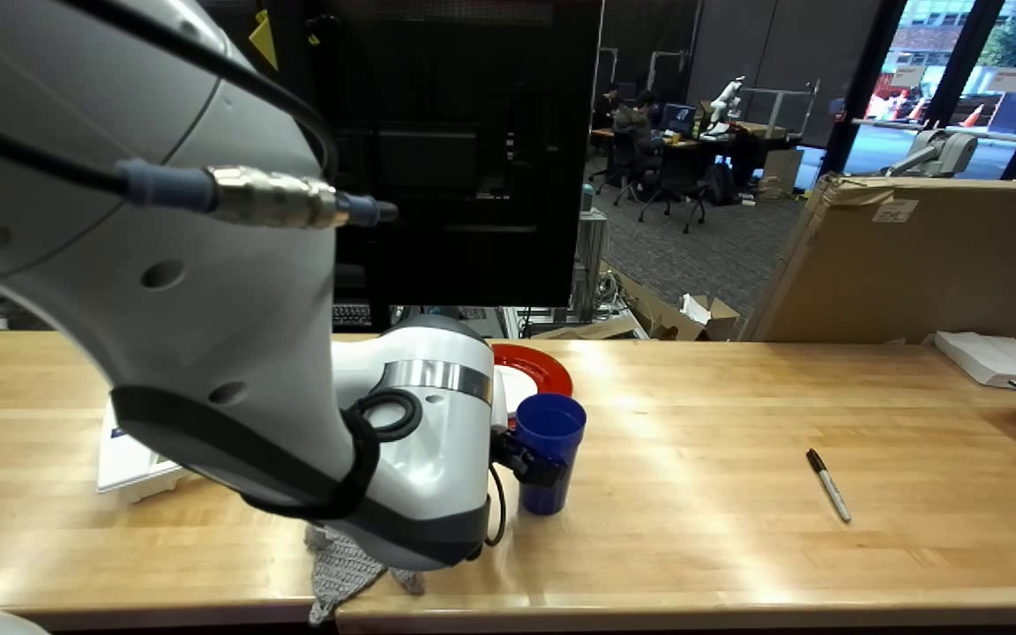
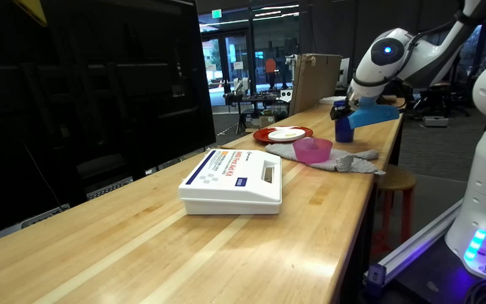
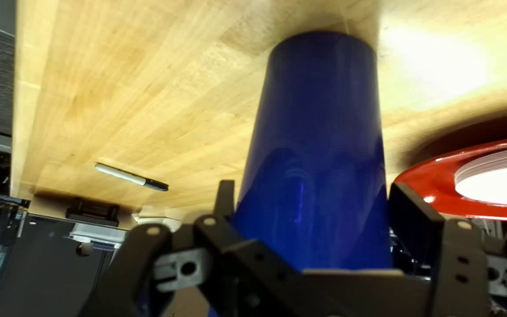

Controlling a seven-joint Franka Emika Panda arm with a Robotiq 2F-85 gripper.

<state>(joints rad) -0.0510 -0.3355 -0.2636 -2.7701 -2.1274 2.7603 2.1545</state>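
Gripper (image 3: 312,190) stands astride blue cup (image 3: 319,127), whether clasped unclear; even squeeze advised, clear of red plate (image 1: 555,375) nearby.

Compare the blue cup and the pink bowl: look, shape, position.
Colour: the cup is dark blue, the bowl pink.
Shape: the cup is tall and narrow, the bowl low and wide.
Position: the cup stands between the jaws of the gripper, the bowl sits on the grey cloth.
Shared: both are upright and open-topped.
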